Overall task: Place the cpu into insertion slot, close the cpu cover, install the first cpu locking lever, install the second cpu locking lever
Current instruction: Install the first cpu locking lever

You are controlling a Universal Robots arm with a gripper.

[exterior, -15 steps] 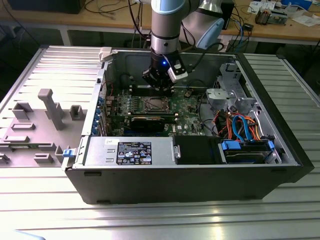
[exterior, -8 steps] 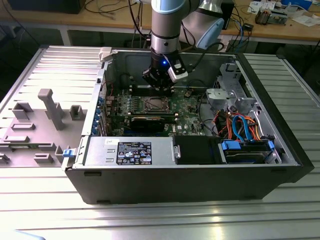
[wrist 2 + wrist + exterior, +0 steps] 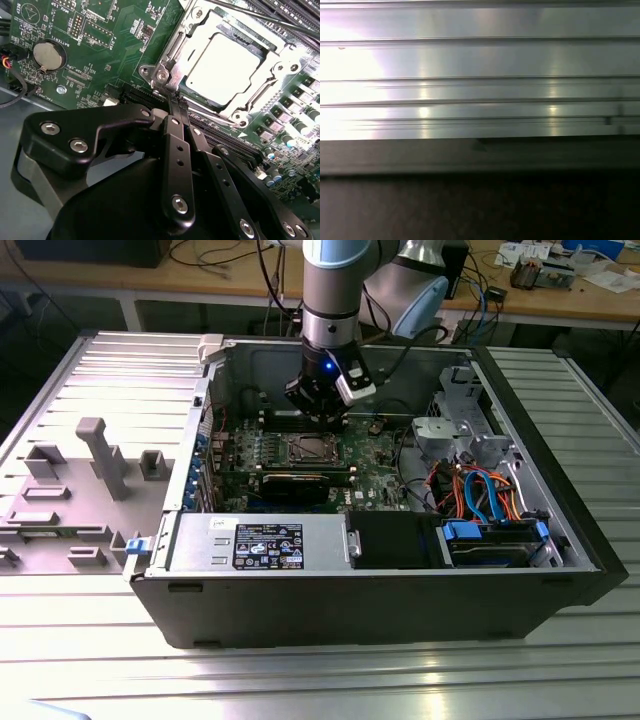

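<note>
— Where's the hand (image 3: 322, 412)?
— Inside the open computer case (image 3: 180, 540), hanging just over the motherboard (image 3: 375, 480); its fingers (image 3: 176, 150) are pressed together, pinching nothing.
— And the cpu (image 3: 222, 67)?
— Close to those fingertips — seated in the insertion slot (image 3: 310, 449), the cpu cover (image 3: 260, 97) down around it.

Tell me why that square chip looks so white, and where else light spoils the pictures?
In the second wrist view, glare washes the cpu nearly white inside the cpu cover; the dark gripper in front stays unlit. In the first wrist view, bright streaks bleach the ribbed metal surface. In the exterior view, light reflects off the ribbed table.
</note>
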